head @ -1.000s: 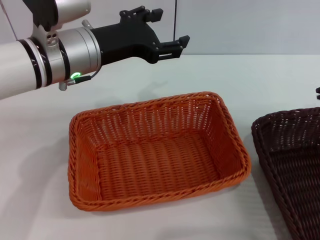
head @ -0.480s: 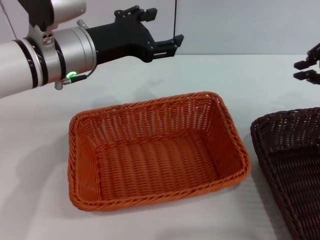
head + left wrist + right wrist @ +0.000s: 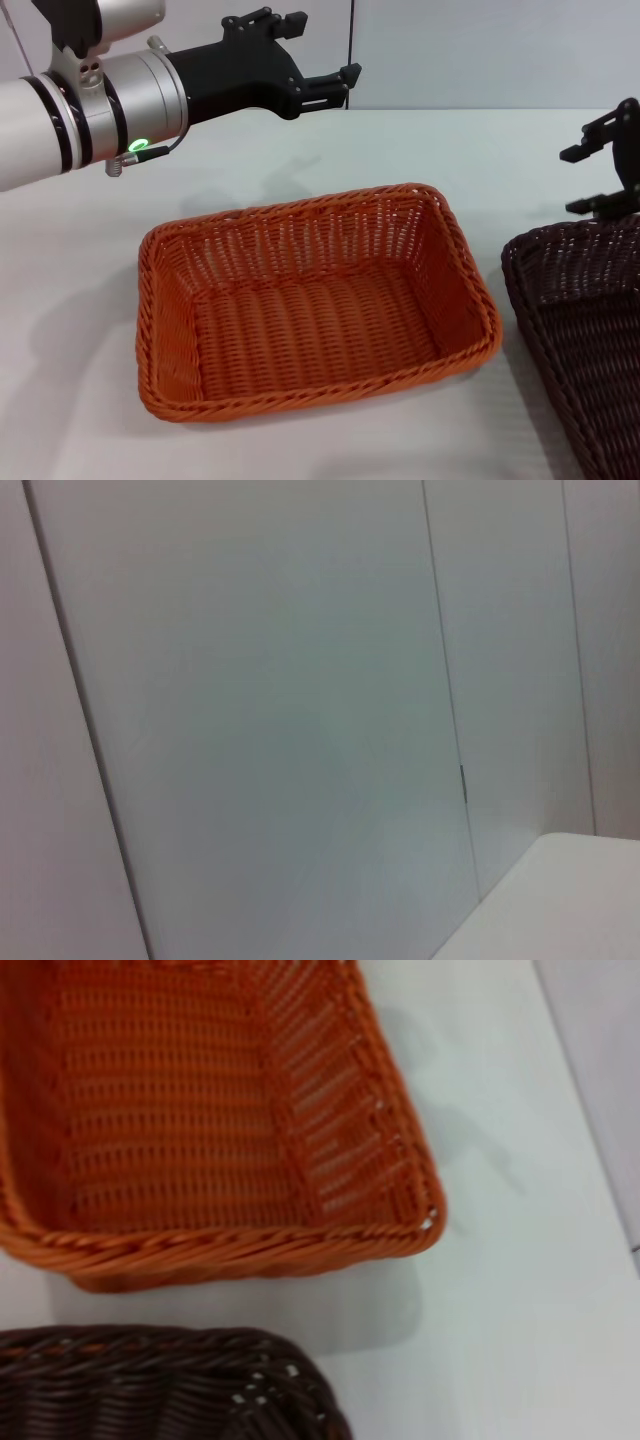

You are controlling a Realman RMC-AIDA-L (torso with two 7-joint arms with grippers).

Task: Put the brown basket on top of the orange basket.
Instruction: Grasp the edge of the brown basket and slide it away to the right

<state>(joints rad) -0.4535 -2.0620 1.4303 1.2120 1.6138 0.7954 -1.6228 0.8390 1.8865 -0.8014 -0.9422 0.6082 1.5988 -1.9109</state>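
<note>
The orange basket (image 3: pixel 300 207) sits empty in the middle of the table, and the right wrist view shows its rim (image 3: pixel 250 1241) as well. To its right stands the brown basket (image 3: pixel 560 236), cut off by the picture's edge; its far left corner (image 3: pixel 150 1344) shows in the right wrist view. My right gripper (image 3: pixel 579 180) hangs open just above the brown basket's far rim, holding nothing. My left gripper (image 3: pixel 325 46) is open and empty, high above the table behind the orange basket.
The white table (image 3: pixel 90 280) runs back to a grey panelled wall (image 3: pixel 480 50). The left wrist view shows only wall panels (image 3: pixel 280 710) and a corner of the table (image 3: pixel 560 900).
My right gripper has come in from the right edge toward the brown basket's far rim. The left arm has drifted slightly up and to the left.
</note>
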